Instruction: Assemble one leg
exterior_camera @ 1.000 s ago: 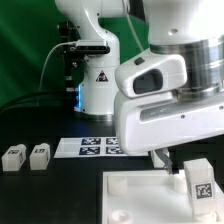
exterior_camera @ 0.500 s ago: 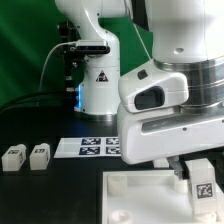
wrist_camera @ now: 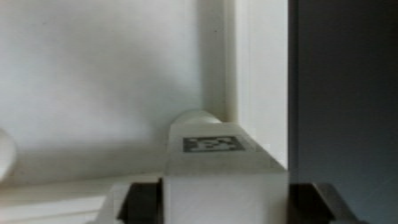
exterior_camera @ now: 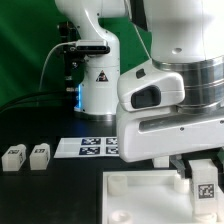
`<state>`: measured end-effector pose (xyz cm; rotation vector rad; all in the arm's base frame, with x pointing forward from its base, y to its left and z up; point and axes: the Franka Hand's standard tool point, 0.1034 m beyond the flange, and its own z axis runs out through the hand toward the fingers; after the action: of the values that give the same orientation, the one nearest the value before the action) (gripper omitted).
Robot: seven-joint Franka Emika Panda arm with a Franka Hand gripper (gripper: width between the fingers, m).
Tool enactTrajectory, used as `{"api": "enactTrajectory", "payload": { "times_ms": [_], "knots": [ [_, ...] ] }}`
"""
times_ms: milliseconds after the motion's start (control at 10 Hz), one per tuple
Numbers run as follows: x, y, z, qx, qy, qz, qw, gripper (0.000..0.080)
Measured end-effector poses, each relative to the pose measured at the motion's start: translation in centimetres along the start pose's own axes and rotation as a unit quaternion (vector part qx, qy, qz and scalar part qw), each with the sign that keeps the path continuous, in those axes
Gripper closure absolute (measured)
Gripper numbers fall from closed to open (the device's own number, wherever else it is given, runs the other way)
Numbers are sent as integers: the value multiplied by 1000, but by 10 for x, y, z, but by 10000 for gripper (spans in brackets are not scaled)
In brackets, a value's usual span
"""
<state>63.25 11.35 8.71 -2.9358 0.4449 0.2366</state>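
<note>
Over the last 1 second the gripper (exterior_camera: 198, 170) has moved down slightly in the exterior view. It is clamped on the leg (exterior_camera: 207, 181), at 4 o'clock over the panel (exterior_camera: 140, 188). We judge placement underway; next comes turning the leg to screw it in, then letting go.

We were looking at a robotics lab, not a home or a shop. The white base (exterior_camera: 95, 70) of an industrial arm, marked with a warning triangle, stood well behind the pincer (exterior_camera: 203, 170) against a green backdrop (exterior_camera: 25, 50), with a thin cable (exterior_camera: 50, 62) hanging beside it. The bench (exterior_camera: 50, 195) was plain black. The marker board (exterior_camera: 95, 147) lay on it beyond the pincer, and the leg (exterior_camera: 207, 186) gripped in the pincer bore a printed square tag.
</note>
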Motion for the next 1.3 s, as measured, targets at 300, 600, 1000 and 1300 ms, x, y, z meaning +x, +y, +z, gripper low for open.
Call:
{"api": "enactTrajectory", "payload": {
  "times_ms": [300,600,1000,1300],
  "knots": [
    [4,3,0,57,-16,310,949,502],
    [3,0,1,58,-22,455,888,502],
    [3,-4,2,93,-19,627,773,502],
    [2,-4,3,92,-18,601,794,292]
  ]
}}
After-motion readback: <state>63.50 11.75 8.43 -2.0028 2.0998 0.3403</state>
